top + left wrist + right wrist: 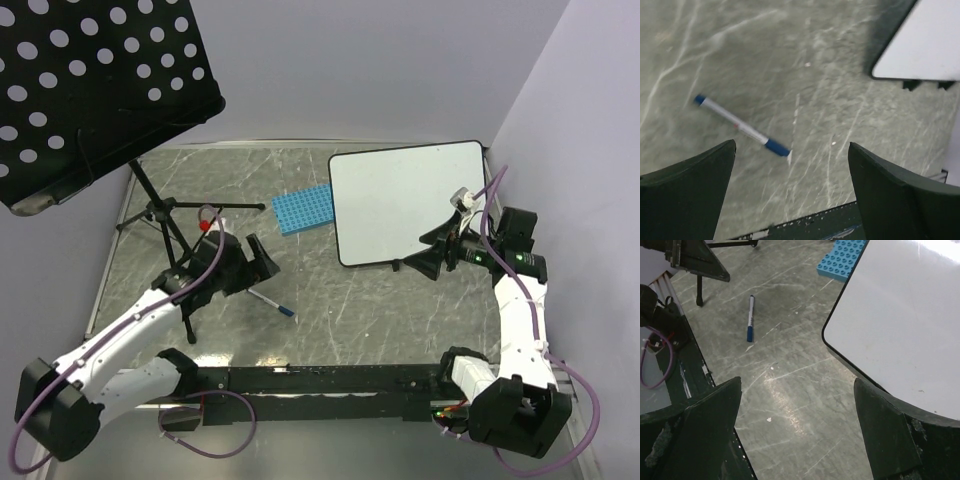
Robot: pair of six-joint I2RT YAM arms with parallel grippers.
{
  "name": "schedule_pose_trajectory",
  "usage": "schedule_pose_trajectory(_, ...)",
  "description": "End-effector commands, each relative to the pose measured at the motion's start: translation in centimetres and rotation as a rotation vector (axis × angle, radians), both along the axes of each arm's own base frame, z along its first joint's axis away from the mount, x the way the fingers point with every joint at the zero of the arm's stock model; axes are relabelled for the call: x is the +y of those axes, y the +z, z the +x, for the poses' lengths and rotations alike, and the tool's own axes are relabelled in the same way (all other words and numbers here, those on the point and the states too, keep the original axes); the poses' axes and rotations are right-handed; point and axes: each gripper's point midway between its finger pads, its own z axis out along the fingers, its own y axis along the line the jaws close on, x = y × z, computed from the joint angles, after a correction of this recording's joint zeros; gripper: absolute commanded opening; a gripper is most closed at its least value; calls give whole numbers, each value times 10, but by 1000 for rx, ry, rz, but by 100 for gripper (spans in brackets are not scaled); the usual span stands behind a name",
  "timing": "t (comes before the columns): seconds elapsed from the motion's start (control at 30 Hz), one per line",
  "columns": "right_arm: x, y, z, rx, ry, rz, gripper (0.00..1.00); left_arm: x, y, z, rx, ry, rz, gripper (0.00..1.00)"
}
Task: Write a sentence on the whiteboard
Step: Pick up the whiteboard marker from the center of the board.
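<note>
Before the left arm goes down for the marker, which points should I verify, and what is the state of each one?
1. Left end effector open and empty: ok.
2. Right end effector open and empty: ok.
3. Marker lying free on the table, in the left wrist view: ok.
4. Marker cap removed: cannot tell.
5. Whiteboard blank, room to write: ok.

Pale lilac walls (380, 70) on three sides, grey-green marbled table (340, 320) (streaked with white veins), black perforated music stand (90, 90) on a tripod at far left, even light
</note>
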Motion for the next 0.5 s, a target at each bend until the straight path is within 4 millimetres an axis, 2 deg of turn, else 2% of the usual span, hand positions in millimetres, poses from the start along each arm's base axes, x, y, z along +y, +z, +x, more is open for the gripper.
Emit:
schedule_pose_trajectory(0.0, 5, 6, 4, -60, 36, -21, 100, 27, -23, -25, 155, 244, 37, 98)
schedule_pose_trajectory(0.07, 7, 4, 4, -46, 44, -18, 100, 21, -26, -27, 216, 305, 37, 98)
schedule_pose_trajectory(0.13, 8, 4, 4, -45, 48, -17, 100, 19, -33, -38, 285, 368, 97, 99)
schedule_pose_trajectory(0.23, 10, 4, 3, -43, 56, -16, 100, 6, -35, -45, 369, 419, 197, 94)
schedule_pose_trajectory(0.27, 10, 4, 3, -43, 55, -18, 100, -7, -36, -40, 381, 411, 213, 93)
schedule_pose_trajectory(0.4, 13, 9, -1, -54, 71, -12, 100, -55, -47, -48, 391, 349, 195, 83)
schedule_pose_trajectory(0.47, 14, 10, -4, -60, 76, -11, 100, -69, -59, -48, 415, 354, 189, 78)
